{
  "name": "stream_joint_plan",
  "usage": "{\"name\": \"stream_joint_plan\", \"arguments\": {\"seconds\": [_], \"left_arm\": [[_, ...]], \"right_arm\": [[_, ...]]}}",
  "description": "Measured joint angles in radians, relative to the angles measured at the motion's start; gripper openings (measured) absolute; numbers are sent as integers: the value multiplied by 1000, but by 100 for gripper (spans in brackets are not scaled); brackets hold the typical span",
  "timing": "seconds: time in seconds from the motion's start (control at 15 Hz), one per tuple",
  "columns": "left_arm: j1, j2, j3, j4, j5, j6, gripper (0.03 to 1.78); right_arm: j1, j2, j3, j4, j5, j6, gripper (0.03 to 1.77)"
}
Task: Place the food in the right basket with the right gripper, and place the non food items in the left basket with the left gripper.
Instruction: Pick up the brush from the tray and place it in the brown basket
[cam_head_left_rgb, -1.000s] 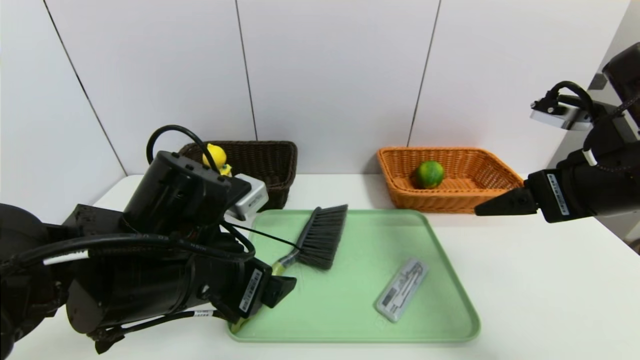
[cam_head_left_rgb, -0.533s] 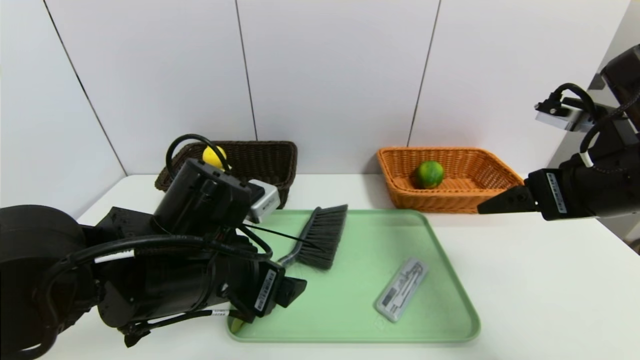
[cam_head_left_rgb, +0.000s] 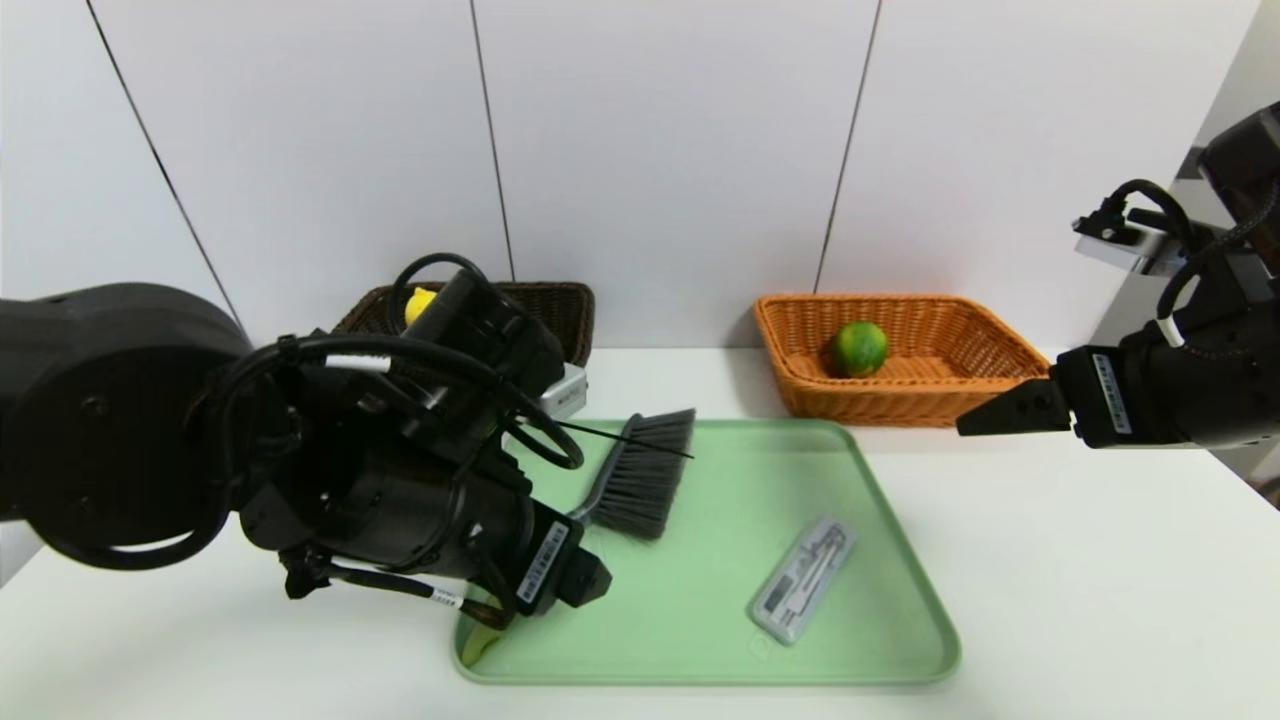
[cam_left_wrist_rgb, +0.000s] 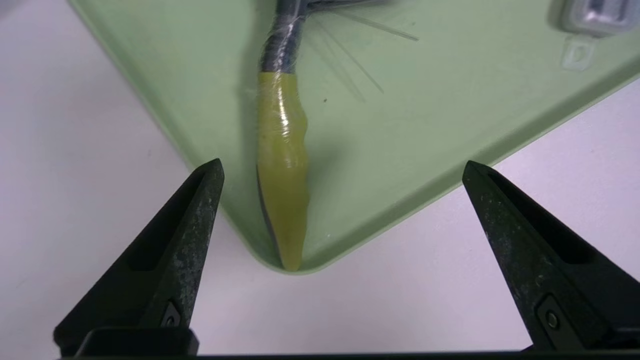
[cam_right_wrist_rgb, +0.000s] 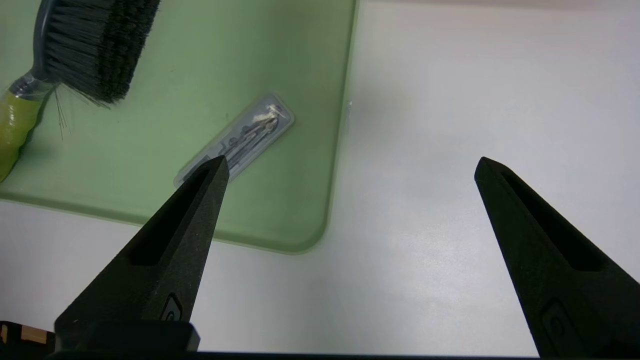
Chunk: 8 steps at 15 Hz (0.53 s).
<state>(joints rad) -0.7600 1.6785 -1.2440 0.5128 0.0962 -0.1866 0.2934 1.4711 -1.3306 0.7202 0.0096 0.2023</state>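
Observation:
The green lime lies in the orange-tan right basket. Behind my left arm, the yellow toy peeks out of the dark brown left basket. The grey-bristled brush and the flat grey case lie on the green tray. My left gripper hangs open over the tray's near left corner, just above the brush's green handle, holding nothing. My right gripper is open and empty above the bare table, right of the tray and in front of the right basket. The case shows beside one of its fingers.
The white table meets a white panelled wall right behind both baskets. My bulky left arm hides the tray's left rim and part of the left basket. Bare tray floor lies between the brush and the case.
My left arm has turned a little, keeping its gripper over the brush handle at the tray's near left corner. The right arm has barely shifted.

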Motion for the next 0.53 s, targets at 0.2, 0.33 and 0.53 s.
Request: {"name": "stream_joint_plan", "arguments": {"seconds": [0.2,0.33,0.53], "left_arm": [[34,49,-124,209,-3,32,169],[51,88,-186,276,-9,1,169],[63,121,-230,283,-100,-45,169]], "right_arm": [[-5,-1,14,0,1,0,170],[-6,-2,27,-2,3,-1,170],[-6,-3,51,-1,5,0,170]]}}
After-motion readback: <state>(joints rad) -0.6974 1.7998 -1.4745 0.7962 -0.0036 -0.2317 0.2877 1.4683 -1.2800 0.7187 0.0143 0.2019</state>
